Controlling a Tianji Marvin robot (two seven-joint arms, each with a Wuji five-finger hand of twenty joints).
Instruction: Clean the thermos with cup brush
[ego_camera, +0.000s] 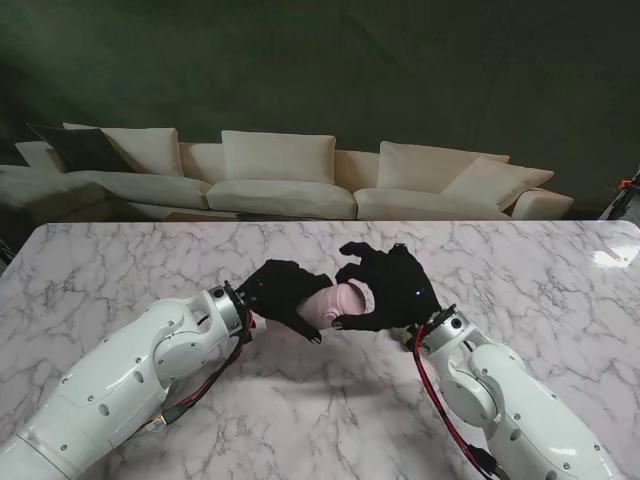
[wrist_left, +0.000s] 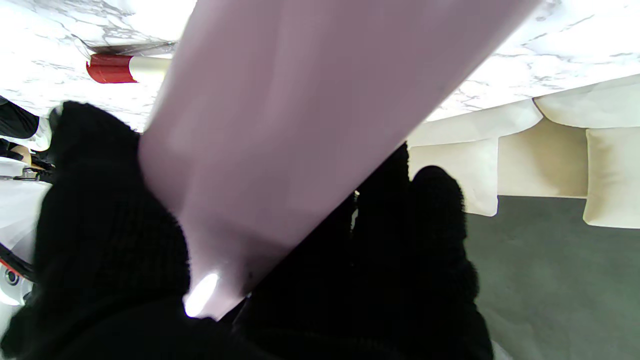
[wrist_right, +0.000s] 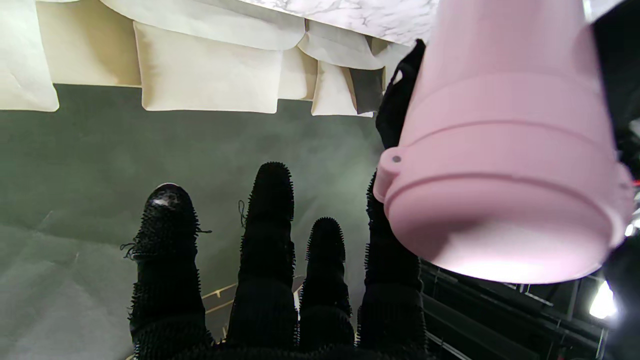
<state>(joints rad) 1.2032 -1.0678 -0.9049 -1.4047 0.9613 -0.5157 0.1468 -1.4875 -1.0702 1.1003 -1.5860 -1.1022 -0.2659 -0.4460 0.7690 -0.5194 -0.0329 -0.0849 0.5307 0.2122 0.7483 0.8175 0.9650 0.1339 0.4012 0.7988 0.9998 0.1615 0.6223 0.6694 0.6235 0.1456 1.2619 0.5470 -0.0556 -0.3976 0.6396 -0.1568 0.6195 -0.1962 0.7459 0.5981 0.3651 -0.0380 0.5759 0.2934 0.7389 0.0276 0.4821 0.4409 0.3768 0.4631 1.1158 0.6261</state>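
Left hand (ego_camera: 285, 297) clenched around pink thermos (ego_camera: 338, 303), held tilted above marble table (ego_camera: 130, 270). Right hand (ego_camera: 385, 287) at lid end, fingers (wrist_right: 267, 225) spread, grasping nothing. Likely rigid, smooth, slippery; best gripped mid-body. Red-tipped handle (wrist_left: 112, 68), possibly the brush, lying on table. Cream sofa (ego_camera: 290, 175) beyond.

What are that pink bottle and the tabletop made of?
The thermos looks like matte pink plastic or coated metal: smooth, with a soft sheen and moulded ridges near its end. The table looks like polished white marble with grey veins, possibly imitation.
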